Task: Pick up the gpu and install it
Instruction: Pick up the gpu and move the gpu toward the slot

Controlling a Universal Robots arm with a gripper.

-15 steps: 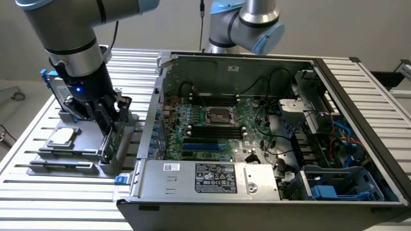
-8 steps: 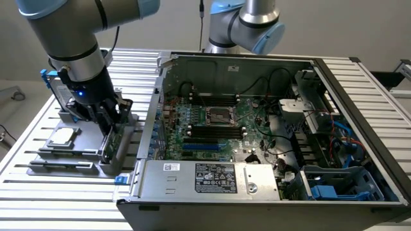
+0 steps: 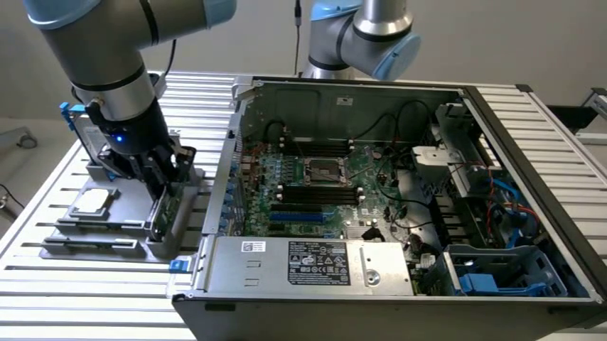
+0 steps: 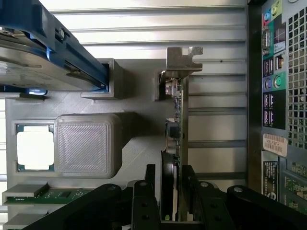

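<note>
The gpu (image 4: pixel 173 129) stands on edge in a grey holder (image 4: pixel 139 143), its black cooler shroud on one face, the green board on the other and its silver end bracket (image 4: pixel 182 57) at the far end. My gripper (image 4: pixel 170 168) is lowered over the card's middle, open, with one black finger (image 4: pixel 150 175) on each side and thin gaps to the card. In the exterior view, the gripper (image 3: pixel 159 181) sits over the gpu (image 3: pixel 163 213) on the grey fixture at the exterior view's left of the open computer case (image 3: pixel 379 284).
On the fixture lie a square silver processor chip (image 3: pixel 92 202) and a hard drive in a blue frame (image 3: pixel 81 131). The case holds the motherboard with blue expansion slots (image 3: pixel 294 215), cables and a power supply (image 3: pixel 313 264). A second arm (image 3: pixel 365 35) stands behind the case.
</note>
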